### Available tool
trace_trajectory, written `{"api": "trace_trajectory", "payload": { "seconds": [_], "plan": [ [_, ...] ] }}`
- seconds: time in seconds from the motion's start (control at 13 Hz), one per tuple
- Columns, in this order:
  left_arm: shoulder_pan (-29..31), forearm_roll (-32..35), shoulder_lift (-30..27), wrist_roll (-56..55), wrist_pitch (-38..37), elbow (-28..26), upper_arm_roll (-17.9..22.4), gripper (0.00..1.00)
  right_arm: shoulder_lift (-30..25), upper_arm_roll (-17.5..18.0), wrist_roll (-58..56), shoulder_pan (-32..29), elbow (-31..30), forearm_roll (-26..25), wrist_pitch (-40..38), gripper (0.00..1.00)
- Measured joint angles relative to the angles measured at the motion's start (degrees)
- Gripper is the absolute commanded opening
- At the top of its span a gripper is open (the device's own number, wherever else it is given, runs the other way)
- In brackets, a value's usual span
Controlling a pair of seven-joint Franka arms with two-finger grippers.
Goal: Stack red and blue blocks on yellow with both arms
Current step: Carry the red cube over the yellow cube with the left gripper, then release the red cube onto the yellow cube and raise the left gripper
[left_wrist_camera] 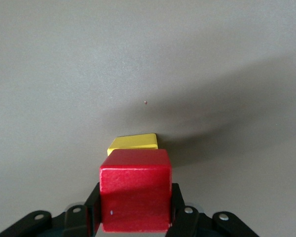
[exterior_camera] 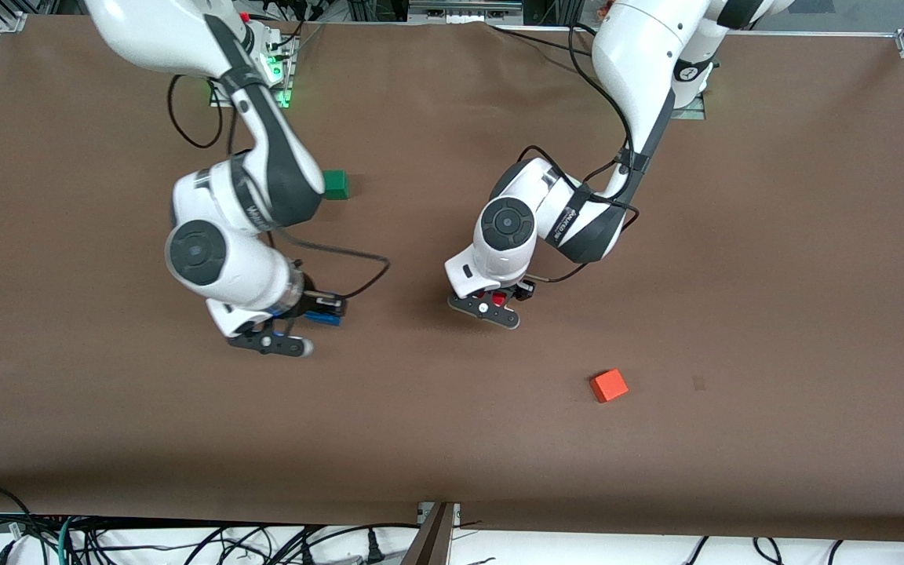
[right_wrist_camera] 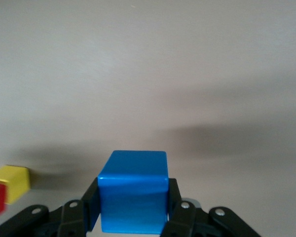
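front: left claw (exterior_camera: 497,304) pinching red cube (exterior_camera: 499,298) mid-bench; right claw (exterior_camera: 312,316) pinching blue cube (exterior_camera: 323,317); green cube (exterior_camera: 335,184), orange cube (exterior_camera: 609,385) on bench (exterior_camera: 774,275).
left wrist: red cube (left_wrist_camera: 135,189) clamped, just above yellow cube (left_wrist_camera: 133,143).
right wrist: blue cube (right_wrist_camera: 133,190) clamped; yellow cube (right_wrist_camera: 12,182) on bench, apart.

White arms (exterior_camera: 248,259) with dark grey joints, black cables

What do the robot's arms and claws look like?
Both arms are chunky and white with dark grey joints and round grey caps. Black cables loop along them. The left gripper and right gripper are black, with flat black jaws and small silver screws.
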Motion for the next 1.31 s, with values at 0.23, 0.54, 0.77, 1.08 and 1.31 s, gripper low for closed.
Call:
{"api": "trace_trajectory", "payload": {
  "seconds": [0.23, 0.54, 0.77, 1.08, 1.31],
  "plan": [
    [0.0, 0.0, 0.0, -0.4, 0.1, -0.6, 0.1, 0.0, 2.3, 0.0, 2.6, 1.1, 4.6, 0.0, 1.6, 0.44],
    [-0.1, 0.2, 0.1, -0.9, 1.2, -1.0, 0.1, 0.15, 3.9, 0.0, 4.9, 2.7, 5.7, 0.0, 3.5, 0.45],
    [-0.1, 0.2, 0.1, -1.5, 1.3, -1.1, 0.1, 1.0, 4.0, 0.0, 6.7, 3.6, 5.8, 0.0, 4.1, 0.45],
    [-0.1, 0.2, 0.0, -1.8, 1.2, -1.3, 0.3, 1.0, 4.0, 0.0, 8.5, 4.2, 6.1, 0.0, 4.1, 0.45],
    [0.0, 0.2, -2.1, -2.3, -1.9, -0.5, 1.2, 1.0, 4.2, 0.0, 11.5, 5.4, 6.1, 0.0, 4.5, 0.45]
  ]
}}
